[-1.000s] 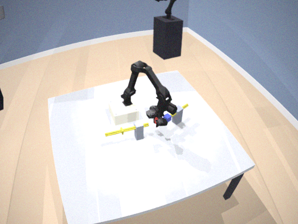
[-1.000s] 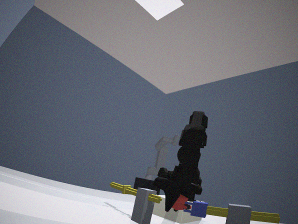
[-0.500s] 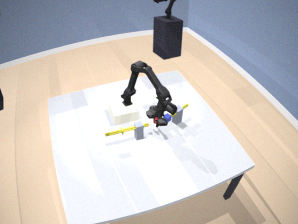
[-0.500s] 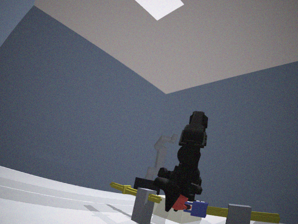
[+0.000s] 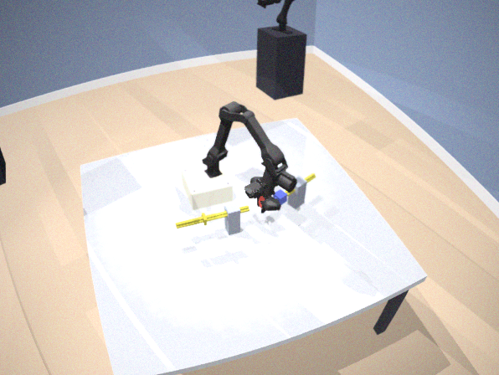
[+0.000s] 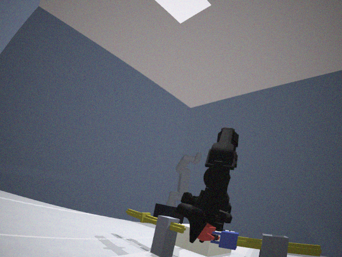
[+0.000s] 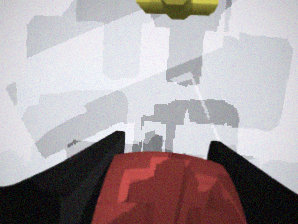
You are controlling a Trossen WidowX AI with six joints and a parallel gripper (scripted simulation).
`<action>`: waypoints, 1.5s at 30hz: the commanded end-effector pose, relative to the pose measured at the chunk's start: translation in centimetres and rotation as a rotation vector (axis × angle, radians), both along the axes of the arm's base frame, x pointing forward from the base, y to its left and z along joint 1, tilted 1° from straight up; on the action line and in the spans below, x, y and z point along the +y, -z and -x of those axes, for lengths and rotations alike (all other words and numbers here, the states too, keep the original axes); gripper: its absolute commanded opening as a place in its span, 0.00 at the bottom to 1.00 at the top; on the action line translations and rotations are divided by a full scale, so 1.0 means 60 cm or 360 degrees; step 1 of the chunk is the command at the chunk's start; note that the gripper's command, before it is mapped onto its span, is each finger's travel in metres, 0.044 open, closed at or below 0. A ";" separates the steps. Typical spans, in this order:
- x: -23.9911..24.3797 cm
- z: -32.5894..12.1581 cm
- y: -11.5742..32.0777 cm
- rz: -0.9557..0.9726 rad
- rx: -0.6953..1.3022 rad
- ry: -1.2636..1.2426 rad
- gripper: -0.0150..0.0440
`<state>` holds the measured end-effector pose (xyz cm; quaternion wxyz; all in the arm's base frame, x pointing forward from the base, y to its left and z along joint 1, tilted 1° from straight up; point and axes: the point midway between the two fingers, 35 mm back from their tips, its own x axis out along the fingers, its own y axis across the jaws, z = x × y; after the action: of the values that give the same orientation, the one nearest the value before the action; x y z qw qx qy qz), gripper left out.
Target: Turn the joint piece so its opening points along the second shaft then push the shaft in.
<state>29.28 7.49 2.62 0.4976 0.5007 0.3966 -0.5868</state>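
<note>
The red joint piece (image 5: 259, 203) (image 6: 207, 233) (image 7: 170, 192) sits between the fingers of my gripper (image 5: 265, 207) (image 6: 197, 240) (image 7: 166, 144), which is shut on it. It looks tilted in the exterior view; the fingers partly hide it and I cannot tell exactly where its opening points. It hangs on the blue hinge part (image 5: 280, 197) (image 6: 229, 240) at the end of the fixed yellow shaft (image 5: 311, 178) (image 6: 304, 248). The second yellow shaft (image 5: 190, 223) (image 6: 178, 227) (image 7: 177, 7) passes through its block (image 5: 233, 221) (image 6: 164, 235); its near end stands apart from the red piece.
The fixed shaft's grey block (image 5: 297, 194) (image 6: 274, 245) stands beyond the blue part. A collar (image 5: 204, 218) (image 6: 145, 217) sits on the second shaft's outer part. The cream arm base (image 5: 211, 197) is behind the shafts on the white table (image 5: 167, 293).
</note>
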 end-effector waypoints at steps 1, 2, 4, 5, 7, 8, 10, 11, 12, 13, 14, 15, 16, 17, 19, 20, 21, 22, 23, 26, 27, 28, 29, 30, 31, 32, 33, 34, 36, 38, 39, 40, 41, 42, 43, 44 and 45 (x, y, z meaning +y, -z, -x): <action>0.001 0.000 0.001 -0.0005 0.0001 -0.0003 0.56; 0.001 0.000 0.001 -0.0005 0.0001 -0.0003 0.56; 0.001 0.000 0.001 -0.0005 0.0001 -0.0003 0.56; 0.001 0.000 0.001 -0.0005 0.0001 -0.0003 0.56; 0.001 0.000 0.001 -0.0005 0.0001 -0.0003 0.56; 0.001 0.000 0.001 -0.0005 0.0001 -0.0003 0.56; 0.001 0.000 0.001 -0.0005 0.0001 -0.0003 0.56; 0.001 0.000 0.001 -0.0005 0.0001 -0.0003 0.56; 0.001 0.000 0.001 -0.0005 0.0001 -0.0003 0.56; 0.001 0.000 0.001 -0.0005 0.0001 -0.0003 0.56; 0.001 0.000 0.001 -0.0005 0.0001 -0.0003 0.56; 0.001 0.000 0.001 -0.0005 0.0001 -0.0003 0.56; 0.001 0.000 0.001 -0.0005 0.0001 -0.0003 0.56; 0.001 0.000 0.001 -0.0005 0.0001 -0.0003 0.56; 0.001 0.000 0.001 -0.0005 0.0001 -0.0003 0.56; 0.001 0.000 0.001 -0.0005 0.0001 -0.0003 0.56; 0.001 0.000 0.001 -0.0005 0.0001 -0.0003 0.56; 0.001 0.000 0.001 -0.0005 0.0001 -0.0003 0.56; 0.001 0.000 0.001 -0.0005 0.0001 -0.0003 0.56; 0.001 0.000 0.001 -0.0005 0.0001 -0.0003 0.56; 0.001 0.000 0.001 -0.0005 0.0001 -0.0003 0.56; 0.000 0.000 0.000 0.0000 0.0000 0.0000 0.52; 0.000 0.000 0.000 0.0000 0.0000 0.0000 0.50; 0.000 0.000 0.000 0.0000 0.0000 0.0000 0.50; 0.000 0.000 0.000 0.0000 0.0000 0.0000 0.50; 0.000 0.000 0.000 0.0000 0.0000 0.0000 0.50; 0.000 0.000 0.000 0.0000 0.0000 0.0000 0.50; 0.000 0.000 0.000 0.0000 0.0000 0.0000 0.50; 0.000 0.000 0.000 0.0000 0.0000 0.0000 0.41; 0.000 0.000 0.000 0.0000 0.0000 0.0000 0.33; 0.000 0.000 0.000 0.0000 0.0000 0.0000 0.28; 0.000 0.000 0.000 0.0000 0.0000 0.0000 0.25; 0.000 0.000 0.000 0.0000 0.0000 0.0000 0.25; 0.000 0.000 0.000 0.0000 0.0000 0.0000 0.25; 0.000 0.000 0.000 0.0000 0.0000 0.0000 0.25; 0.000 0.000 0.000 0.0000 0.0000 0.0000 0.25; 0.000 0.000 0.000 -0.0007 -0.0001 -0.0001 0.25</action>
<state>29.28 7.49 2.62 0.4977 0.5007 0.3966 -0.5868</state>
